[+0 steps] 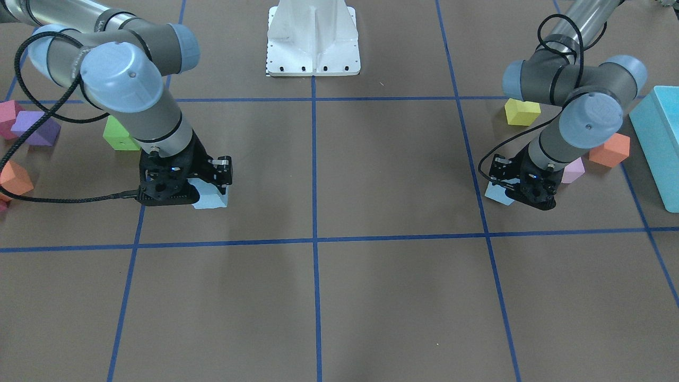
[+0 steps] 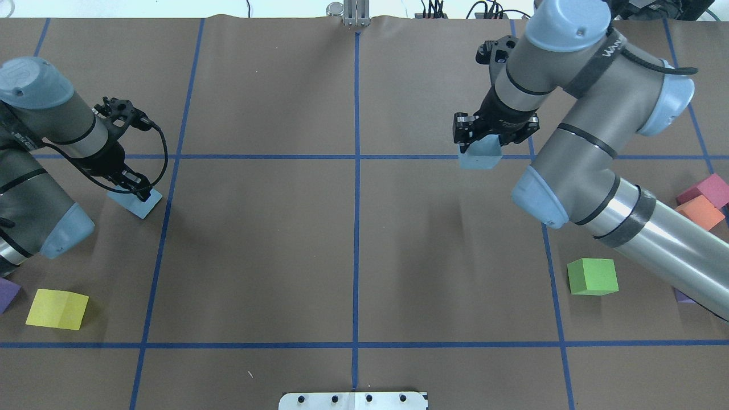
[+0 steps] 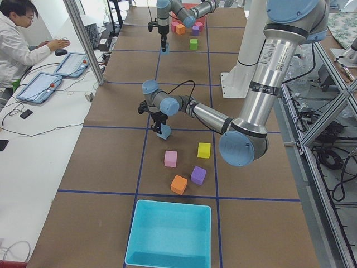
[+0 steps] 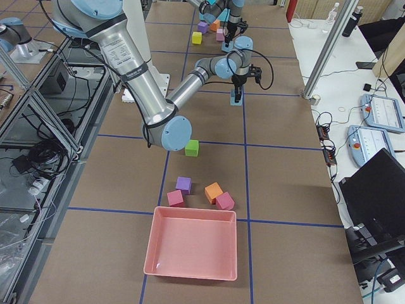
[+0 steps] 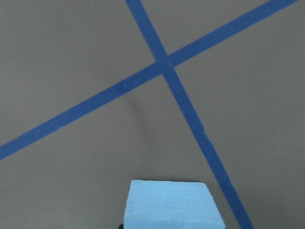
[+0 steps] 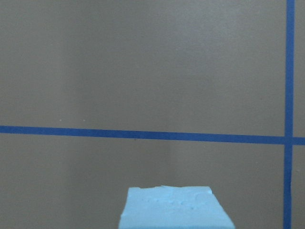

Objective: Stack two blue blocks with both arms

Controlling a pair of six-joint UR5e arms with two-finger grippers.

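Two pale blue blocks are in view, one at each gripper. My left gripper (image 2: 134,193) is closing on the left blue block (image 2: 143,206), low at the table, near a blue tape crossing. This block also shows in the front view (image 1: 497,194) and in the left wrist view (image 5: 169,205). My right gripper (image 2: 483,145) is shut on the other blue block (image 2: 480,159), which also shows in the front view (image 1: 213,199) and in the right wrist view (image 6: 174,210). The right block is off the table; I cannot tell whether the left block touches it. The fingers are hidden in both wrist views.
A yellow cube (image 2: 57,308) and a purple cube (image 2: 7,293) lie near my left arm. A green cube (image 2: 592,277), an orange cube (image 2: 700,212) and a magenta cube (image 2: 709,189) lie near my right arm. A turquoise bin (image 1: 660,138) and a pink bin (image 4: 193,244) stand at the table ends.
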